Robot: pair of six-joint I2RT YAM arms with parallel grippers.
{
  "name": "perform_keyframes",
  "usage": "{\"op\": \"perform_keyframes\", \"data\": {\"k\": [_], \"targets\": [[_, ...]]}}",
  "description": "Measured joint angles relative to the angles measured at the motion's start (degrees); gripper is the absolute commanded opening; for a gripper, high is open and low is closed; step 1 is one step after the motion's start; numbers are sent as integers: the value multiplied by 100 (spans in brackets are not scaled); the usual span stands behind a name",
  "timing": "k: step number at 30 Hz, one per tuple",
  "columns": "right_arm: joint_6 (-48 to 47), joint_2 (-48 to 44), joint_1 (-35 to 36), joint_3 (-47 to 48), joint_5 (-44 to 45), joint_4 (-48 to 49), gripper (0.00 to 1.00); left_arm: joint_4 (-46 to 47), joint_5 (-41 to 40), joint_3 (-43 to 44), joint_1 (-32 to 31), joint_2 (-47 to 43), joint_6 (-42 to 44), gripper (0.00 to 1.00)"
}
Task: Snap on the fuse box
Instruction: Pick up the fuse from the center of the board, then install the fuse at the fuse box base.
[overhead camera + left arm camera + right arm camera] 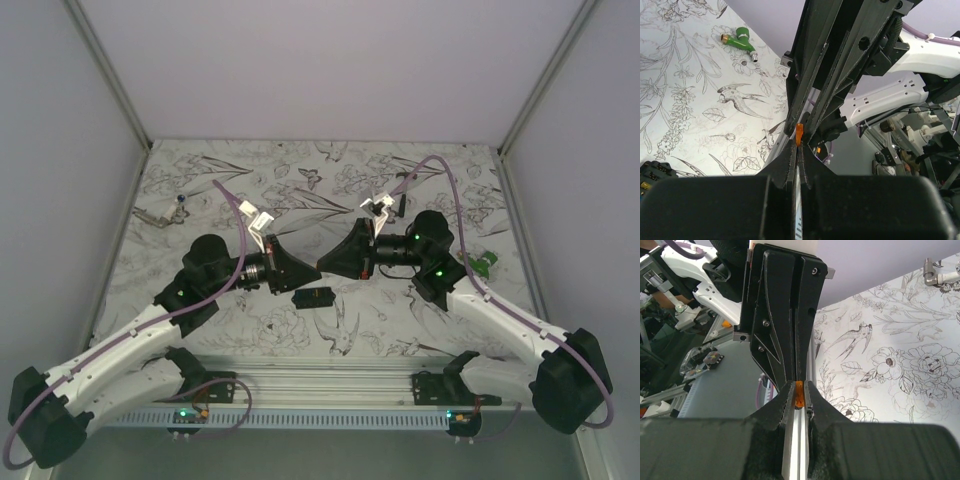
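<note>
Both facing nose to nose, left gripper [310, 271] clenched and right gripper [326, 266] pinching an orange piece [799, 395], the fuse box [313, 298] lies just at six o'clock, stretched nine-to-three, equally near each.

Small orange piece [799, 397] pinched between right gripper [799, 390] tips, left gripper [796, 374] closed directly above it, floral table [900, 365] to its right

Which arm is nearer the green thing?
Right. The right arm has its elbow just beside the green thing; the left arm is across the table from it.
</note>
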Motion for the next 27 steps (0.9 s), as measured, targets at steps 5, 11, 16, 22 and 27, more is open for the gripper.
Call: {"op": "perform_keyframes", "data": {"k": [5, 11, 16, 22, 27], "targets": [[-50, -2, 0, -7, -20, -7, 0, -7, -4, 0, -20, -2, 0, 3], [-310, -107, 35, -24, 188, -247, 0, -4, -138, -59, -20, -9, 7, 27], [-684, -162, 201, -90, 1086, -920, 0, -188, -533, -544, 114, -160, 57, 38], [-933, -120, 863, -361, 2988, -1526, 0, -763, -1045, -1266, 721, -284, -28, 48], [-949, 205, 1403, -448, 4728, -1751, 0, -1047, -1207, -1375, 1067, 199, -197, 56]]}}
